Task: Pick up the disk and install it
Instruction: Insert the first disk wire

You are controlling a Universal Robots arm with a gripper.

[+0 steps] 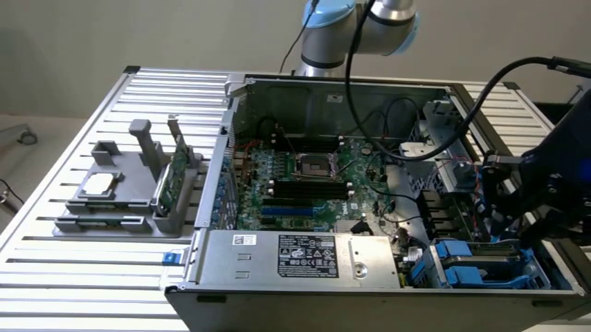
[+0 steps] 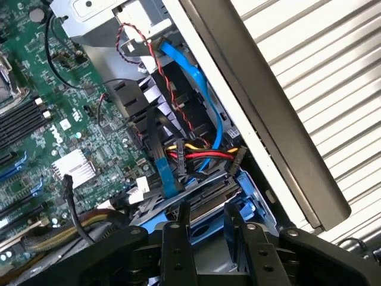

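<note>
Wrist view is showing the tool (image 2: 206,213) hanging right over the disk (image 2: 202,192). The disk is sitting among the blue rails of the drive bay at a corner of the open computer case (image 1: 277,277), just beside the red, yellow and black cables (image 2: 196,156). Whether the tool is pinching the disk or standing spread around it, I cannot tell. The install step appears to be in hand. Any further move is calling for a square, straight push, keeping clear of those cables.
</note>
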